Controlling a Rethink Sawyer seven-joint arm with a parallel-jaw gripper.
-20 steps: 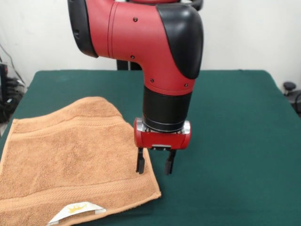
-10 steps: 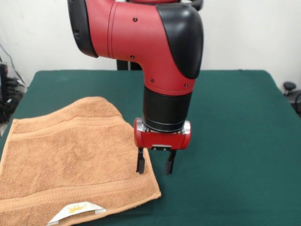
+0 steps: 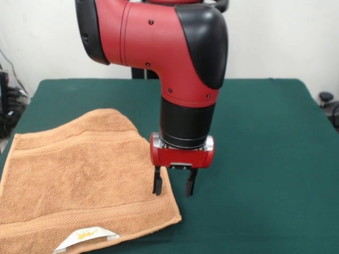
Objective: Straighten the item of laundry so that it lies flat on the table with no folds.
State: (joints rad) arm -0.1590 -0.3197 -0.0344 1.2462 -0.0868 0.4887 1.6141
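Observation:
The orange-tan towel (image 3: 79, 174) lies on the left side of the dark green table (image 3: 254, 137). Its far right corner looks folded or rounded over, and its white label with a gold crown (image 3: 85, 237) shows at the near edge. My gripper (image 3: 173, 184) hangs open and empty over the towel's right edge. One finger is above the towel and the other above bare table. I cannot tell whether the fingertips touch the cloth.
The red and black arm (image 3: 175, 63) comes down over the table's middle. The towel's left side reaches the table's left edge. Cables and dark objects sit off the table at the left (image 3: 8, 106) and right (image 3: 326, 98).
The arm and gripper have shifted very slightly to the left. The towel has not moved.

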